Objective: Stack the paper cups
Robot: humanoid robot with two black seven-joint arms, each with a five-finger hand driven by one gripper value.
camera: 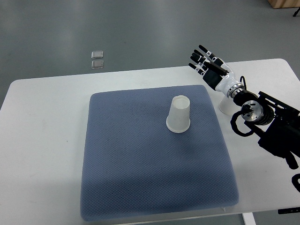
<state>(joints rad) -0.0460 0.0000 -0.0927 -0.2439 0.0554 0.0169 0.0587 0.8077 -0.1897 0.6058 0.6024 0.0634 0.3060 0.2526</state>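
Note:
A white paper cup (178,115) stands upside down on the blue-grey mat (140,168), toward its far right part. A second white paper cup (225,106) stands on the table just off the mat's right edge, half hidden under my right wrist. My right hand (206,63) hovers beyond that cup, near the table's far edge, fingers spread and holding nothing. The left arm does not show.
The white table (47,122) carries the mat; its far edge runs just behind my right hand. Two small clear squares (97,59) lie on the grey floor beyond the table. My black right forearm (276,126) crosses the table's right side.

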